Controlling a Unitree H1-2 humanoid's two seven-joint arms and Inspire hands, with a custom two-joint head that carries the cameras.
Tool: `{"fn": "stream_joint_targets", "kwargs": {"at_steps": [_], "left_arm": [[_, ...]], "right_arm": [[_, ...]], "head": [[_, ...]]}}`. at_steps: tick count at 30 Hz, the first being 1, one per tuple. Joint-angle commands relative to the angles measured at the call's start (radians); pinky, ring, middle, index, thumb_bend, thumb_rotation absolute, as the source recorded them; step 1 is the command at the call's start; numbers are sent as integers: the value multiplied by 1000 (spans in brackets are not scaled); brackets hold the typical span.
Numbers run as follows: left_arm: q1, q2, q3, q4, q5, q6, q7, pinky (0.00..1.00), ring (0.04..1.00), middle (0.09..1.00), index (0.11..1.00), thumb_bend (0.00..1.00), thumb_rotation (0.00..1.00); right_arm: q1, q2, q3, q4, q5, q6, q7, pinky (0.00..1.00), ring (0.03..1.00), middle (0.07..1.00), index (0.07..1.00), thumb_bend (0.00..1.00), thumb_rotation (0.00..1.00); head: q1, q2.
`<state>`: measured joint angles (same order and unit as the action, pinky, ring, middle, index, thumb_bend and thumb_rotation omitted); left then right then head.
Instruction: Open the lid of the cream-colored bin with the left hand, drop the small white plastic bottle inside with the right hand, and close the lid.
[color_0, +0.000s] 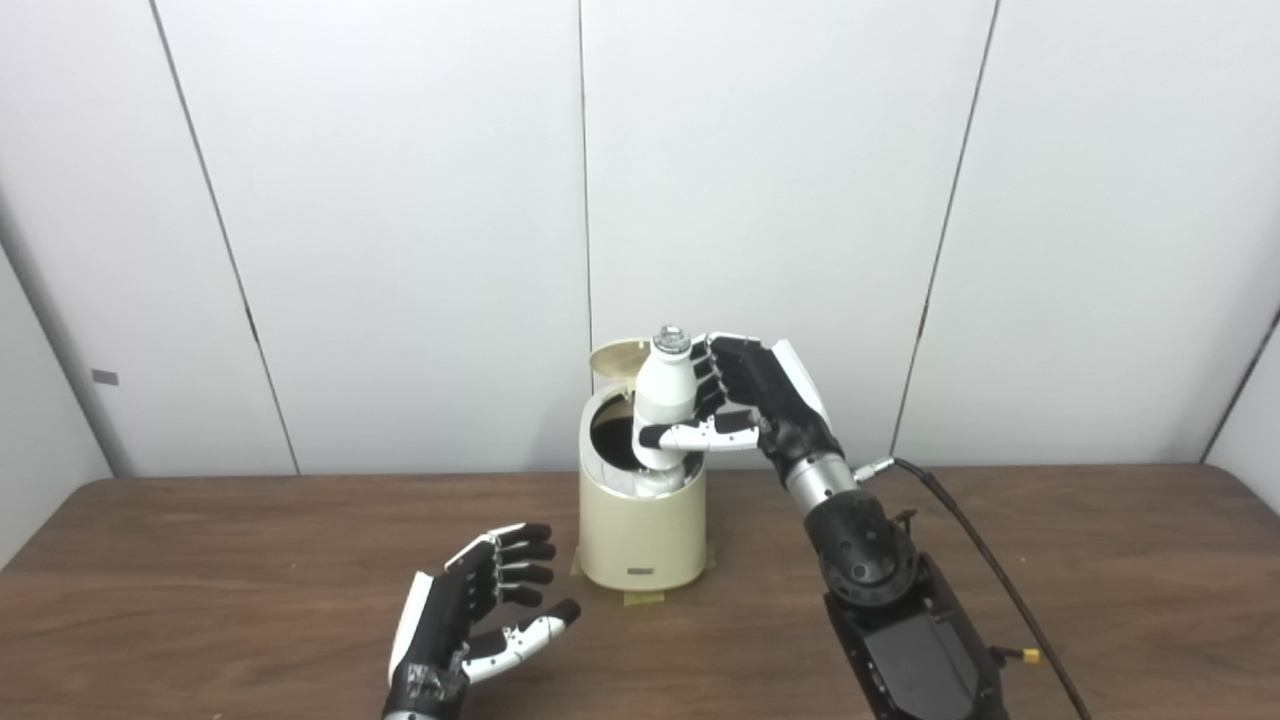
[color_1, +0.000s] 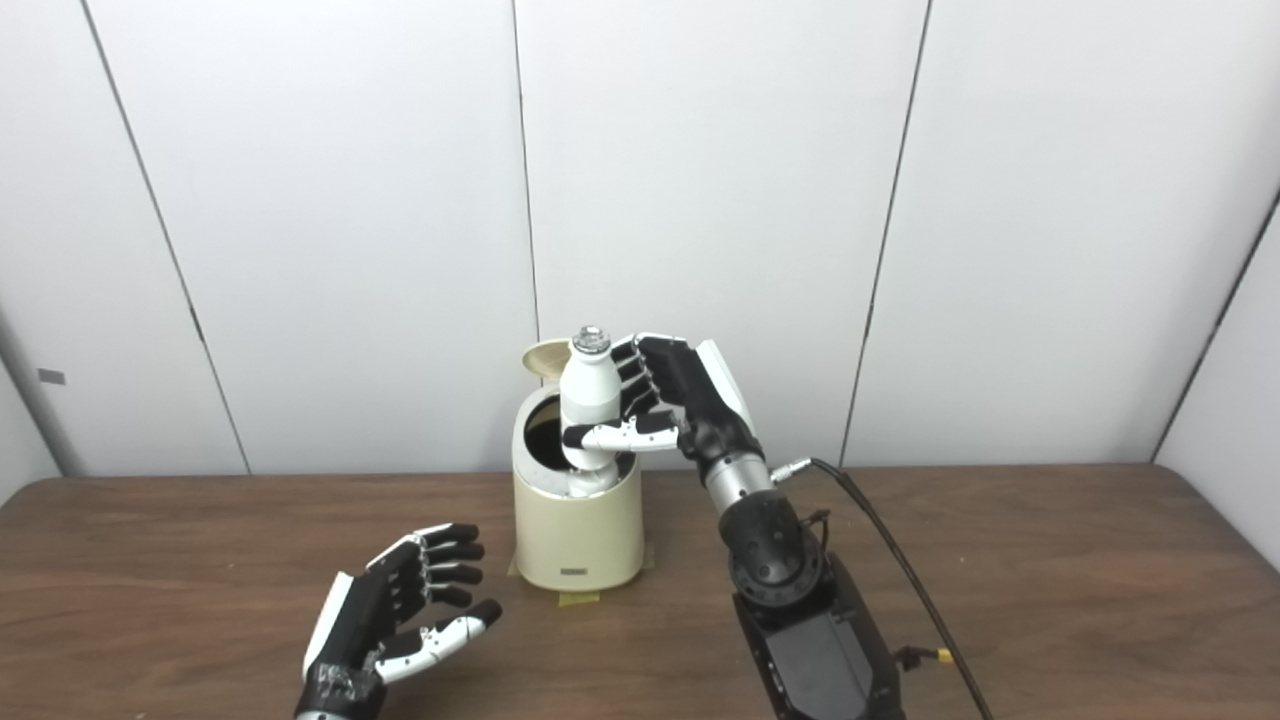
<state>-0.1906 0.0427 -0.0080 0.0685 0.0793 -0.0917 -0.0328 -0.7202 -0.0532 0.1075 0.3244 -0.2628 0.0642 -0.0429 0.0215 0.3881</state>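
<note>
Left hand (color_0: 470, 620) sits low over the table (color_0: 200, 560), near its front edge, left of the bin. Palm faces inward, fingers spread, holding nothing, touching nothing.

Bin (color_0: 640, 530) is cream-colored, round, upright, approx. at the middle of the table toward the back edge, w/ yellowish tape at its base. Lid (color_0: 618, 357) is flipped up at the back, so the dark inside shows on the left part of the opening.

Bottle (color_0: 665, 400) is small, white plastic, w/ a silvery cap, upright. Its lower end is at the bin's opening on the right side; can't tell if it rests on anything there. Body and cap stand above the rim.

Right hand (color_0: 735, 405) grips the bottle from the right: thumb across its front, fingers curled round the back, just above the rim. Forearm rises from the bottom edge, right of the bin. A black cable (color_0: 990, 570) trails from the wrist over the table's right half toward the front edge.
</note>
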Motion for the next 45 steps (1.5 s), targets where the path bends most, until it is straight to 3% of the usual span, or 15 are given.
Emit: {"fn": "stream_joint_targets", "kwargs": {"at_steps": [1, 15, 28, 32, 33, 34, 35, 37, 45], "left_arm": [[-42, -4, -1, -25, -1, -19, 11, 597, 661, 710, 733, 665, 15], [-35, -6, -5, -42, 0, -6, 9, 584, 659, 710, 733, 665, 15], [-30, -5, -9, -59, 1, 9, 7, 578, 655, 711, 734, 658, 3], [-29, -4, -8, -61, -7, 9, 4, 579, 658, 712, 732, 659, 0], [-28, -4, -8, -63, -8, 11, 3, 580, 658, 712, 733, 659, 0], [-29, -3, -8, -62, -8, 11, 2, 580, 657, 713, 733, 657, 0], [-29, -3, -8, -63, -7, 12, 3, 577, 656, 713, 732, 656, 0], [-29, -3, -8, -65, -5, 16, 3, 571, 651, 709, 731, 660, 0], [-28, -1, -10, -70, -1, 23, 2, 580, 655, 713, 733, 659, 12]], "right_arm": [[-71, 4, 0, -6, -3, -63, -19, 350, 411, 470, 524, 517, 0], [-140, 7, -1, 136, -1, -150, -42, 324, 394, 475, 533, 514, 0], [-165, -4, 1, 197, -11, -196, -60, 325, 396, 481, 531, 514, 0], [-164, -19, 15, 200, -3, -200, -17, 408, 425, 475, 525, 517, 0], [-164, -28, 27, 199, -5, -193, 8, 422, 422, 497, 521, 517, 0], [-164, -39, 41, 195, -13, -181, 31, 444, 509, 601, 507, 516, 71], [-163, -49, 54, 190, -23, -170, 49, 465, 560, 663, 596, 670, 36], [-156, -60, 70, 171, -35, -145, 67, 478, 611, 738, 682, 810, 8], [-142, -71, 71, 126, -30, -128, 116, 491, 648, 778, 718, 834, 0]], "head": [[0, -1], [5, 15], [8, 27], [6, 32], [5, 34], [5, 34], [6, 36], [7, 37], [4, 43]]}}
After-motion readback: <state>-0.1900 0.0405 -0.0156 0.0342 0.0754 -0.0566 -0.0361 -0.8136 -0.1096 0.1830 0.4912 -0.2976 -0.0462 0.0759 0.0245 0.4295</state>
